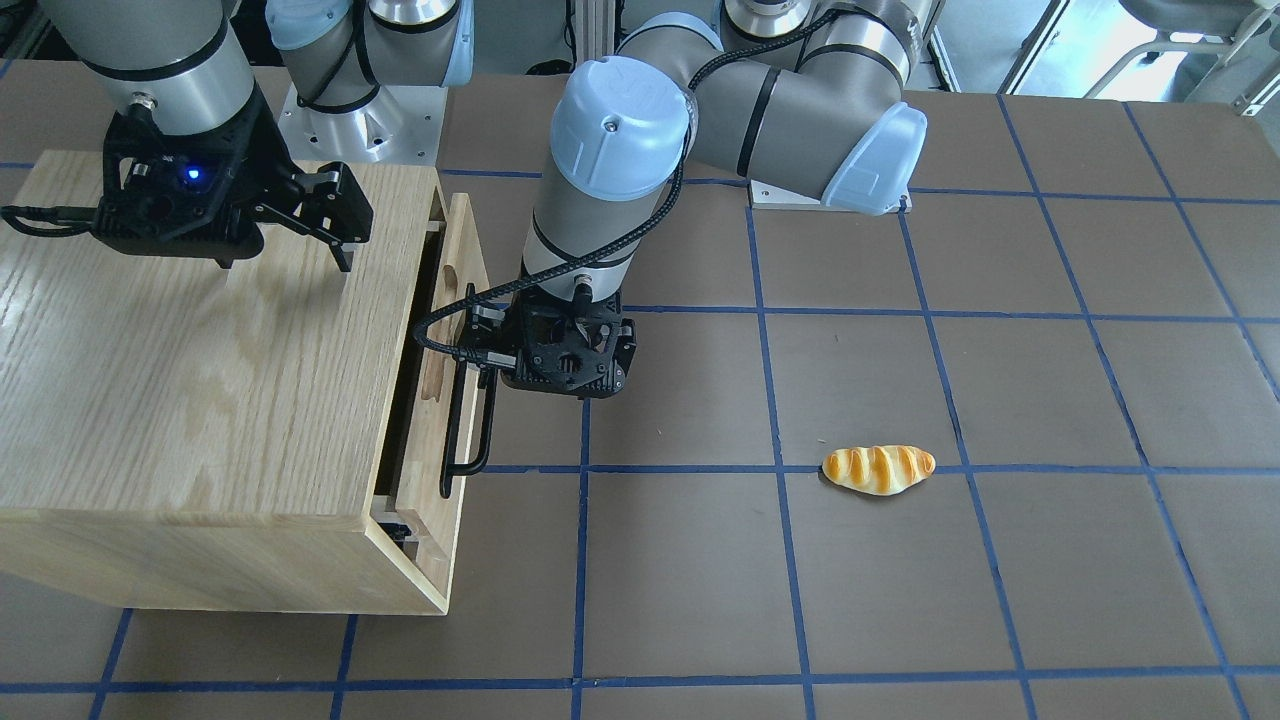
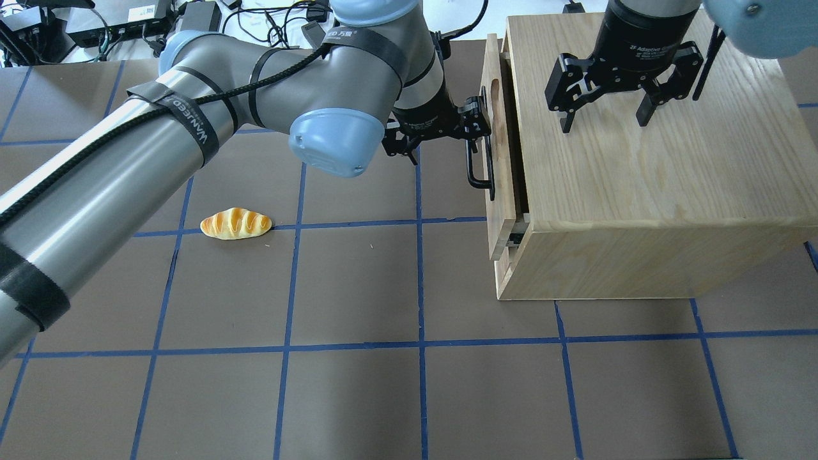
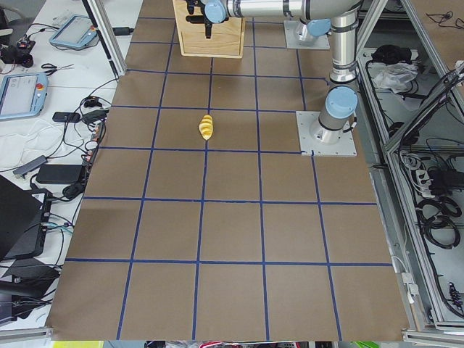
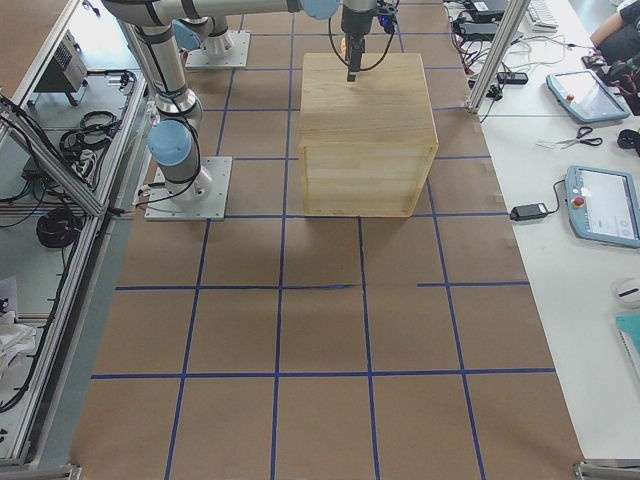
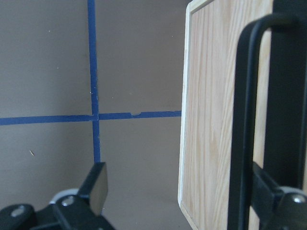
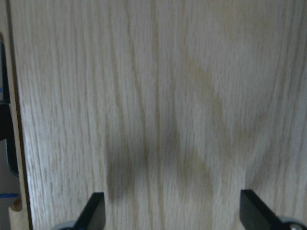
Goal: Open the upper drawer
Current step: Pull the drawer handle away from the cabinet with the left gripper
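Left gripper (image 5: 180,186) spread, straddling the handle (image 5: 242,120); upper drawer (image 5: 211,96) barely out.
Most of the pull is left, I judge. Right gripper (image 2: 604,121) spread above cabinet (image 2: 639,191) top.

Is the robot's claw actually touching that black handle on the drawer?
Cannot tell. In the left wrist view one finger of the left gripper sits right beside the handle, but no view shows contact or a gap plainly.

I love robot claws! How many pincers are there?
2. The left pincer reaches round the black handle of the upper drawer; the right pincer hangs open above the cabinet top. None seem hidden.
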Controlling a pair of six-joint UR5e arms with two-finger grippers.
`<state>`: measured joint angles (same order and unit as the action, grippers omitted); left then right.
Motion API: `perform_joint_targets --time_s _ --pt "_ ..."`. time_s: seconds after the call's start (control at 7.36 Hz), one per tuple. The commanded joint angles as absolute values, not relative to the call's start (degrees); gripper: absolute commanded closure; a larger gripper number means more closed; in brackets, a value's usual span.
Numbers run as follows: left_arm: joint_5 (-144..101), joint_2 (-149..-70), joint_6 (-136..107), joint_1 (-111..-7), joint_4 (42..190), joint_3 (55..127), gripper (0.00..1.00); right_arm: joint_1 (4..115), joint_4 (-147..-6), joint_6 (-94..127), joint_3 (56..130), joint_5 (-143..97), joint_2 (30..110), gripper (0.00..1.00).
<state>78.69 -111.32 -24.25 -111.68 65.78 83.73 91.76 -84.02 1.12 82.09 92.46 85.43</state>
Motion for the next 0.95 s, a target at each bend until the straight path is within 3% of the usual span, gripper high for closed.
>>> perform_joint_targets --time_s 0.0,0.82 --pt "78.7 -111.1 -22.9 -110.1 67.5 83.8 0.0 91.8 -84.0 1.1 82.2 92.5 85.4 0.0" --pt "78.8 -110.3 -20.4 -108.7 69.0 83.8 0.0 91.8 -84.0 1.1 82.2 92.5 85.4 0.0"
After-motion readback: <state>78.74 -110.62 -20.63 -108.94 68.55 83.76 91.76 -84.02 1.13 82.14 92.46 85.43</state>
